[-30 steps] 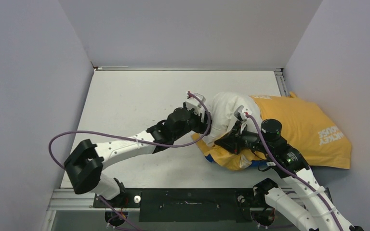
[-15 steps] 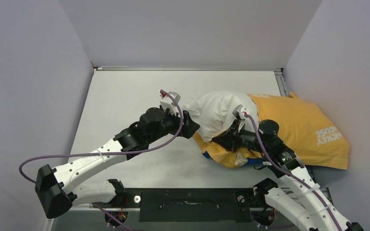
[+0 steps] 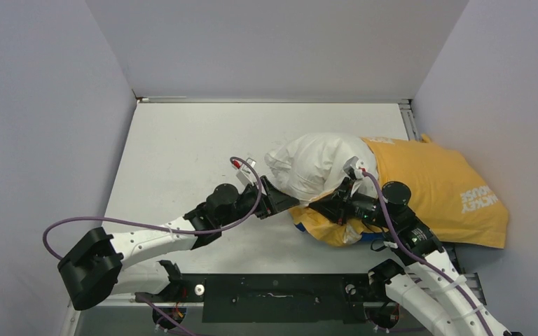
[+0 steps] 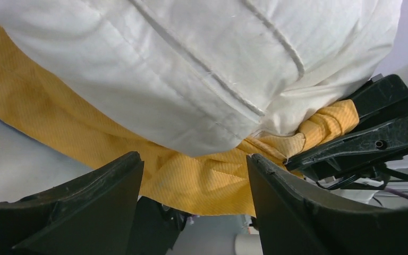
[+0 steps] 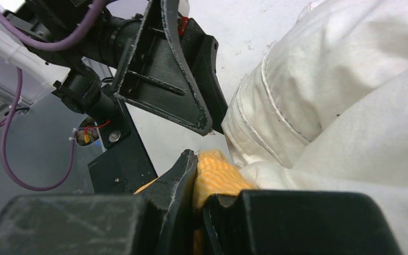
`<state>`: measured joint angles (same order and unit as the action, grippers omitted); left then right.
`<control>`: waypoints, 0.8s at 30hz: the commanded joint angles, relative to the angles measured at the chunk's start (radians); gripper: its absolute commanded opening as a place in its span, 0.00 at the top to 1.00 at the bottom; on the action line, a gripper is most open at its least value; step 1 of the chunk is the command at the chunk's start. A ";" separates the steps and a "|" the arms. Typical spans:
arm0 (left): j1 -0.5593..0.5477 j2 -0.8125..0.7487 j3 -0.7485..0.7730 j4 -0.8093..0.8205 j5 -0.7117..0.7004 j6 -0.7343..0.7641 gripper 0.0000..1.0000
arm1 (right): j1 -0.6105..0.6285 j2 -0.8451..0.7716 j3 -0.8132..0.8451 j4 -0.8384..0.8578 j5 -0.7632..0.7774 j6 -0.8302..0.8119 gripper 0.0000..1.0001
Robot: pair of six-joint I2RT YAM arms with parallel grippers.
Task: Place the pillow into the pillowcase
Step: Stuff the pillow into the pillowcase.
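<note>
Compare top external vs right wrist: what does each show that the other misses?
Top external only: the whole pillowcase out to its white lettering, and how much of the pillow sticks out. Right wrist only: the right gripper shut on a bunched orange fold at the pillowcase opening. Both: the pillow's seamed end and the open left gripper near it.

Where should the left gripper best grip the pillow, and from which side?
Grip the pillow at its bare white end, along the stitched seam, coming from the left, where the open left gripper is. The rest sits inside the pillowcase, whose edge the right gripper pinches.
</note>
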<state>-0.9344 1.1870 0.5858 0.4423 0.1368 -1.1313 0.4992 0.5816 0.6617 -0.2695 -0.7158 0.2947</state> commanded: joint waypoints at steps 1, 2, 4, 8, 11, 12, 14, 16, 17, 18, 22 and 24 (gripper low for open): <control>-0.004 0.062 -0.041 0.358 -0.026 -0.217 0.29 | 0.009 -0.038 -0.005 0.252 -0.108 0.077 0.95; -0.009 0.089 -0.032 0.392 -0.012 -0.226 0.30 | 0.009 -0.041 -0.009 0.260 -0.111 0.084 0.95; -0.027 0.147 -0.007 0.447 0.006 -0.235 0.31 | 0.009 -0.046 -0.018 0.295 -0.119 0.100 0.95; -0.028 0.238 0.038 0.486 -0.029 -0.203 0.41 | 0.010 -0.033 -0.019 0.328 -0.149 0.123 0.95; -0.025 0.291 0.156 0.347 -0.021 -0.085 0.50 | 0.010 -0.019 -0.024 0.385 -0.175 0.165 0.95; -0.028 0.309 0.204 0.274 -0.011 -0.038 0.51 | 0.010 -0.018 -0.027 0.412 -0.179 0.188 0.95; -0.029 0.346 0.291 0.145 0.018 0.038 0.51 | 0.011 -0.016 -0.029 0.456 -0.180 0.222 0.95; -0.027 0.365 0.341 0.049 0.012 0.086 0.51 | 0.010 -0.010 -0.033 0.508 -0.180 0.247 0.95; -0.026 0.372 0.355 0.016 0.009 0.113 0.51 | 0.010 -0.005 -0.038 0.544 -0.183 0.277 0.95; -0.026 0.382 0.367 -0.014 0.003 0.131 0.51 | 0.011 0.000 -0.045 0.583 -0.188 0.302 0.95; -0.012 0.439 0.402 -0.094 0.042 0.167 0.57 | 0.012 0.019 -0.086 0.787 -0.197 0.435 0.95; 0.001 0.442 0.394 -0.126 0.066 0.184 0.62 | 0.013 0.025 -0.093 0.812 -0.195 0.442 0.95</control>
<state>-0.9401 1.5776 0.9508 0.4438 0.1394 -1.0367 0.4839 0.6136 0.5430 0.1177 -0.7517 0.5724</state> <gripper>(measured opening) 0.417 0.062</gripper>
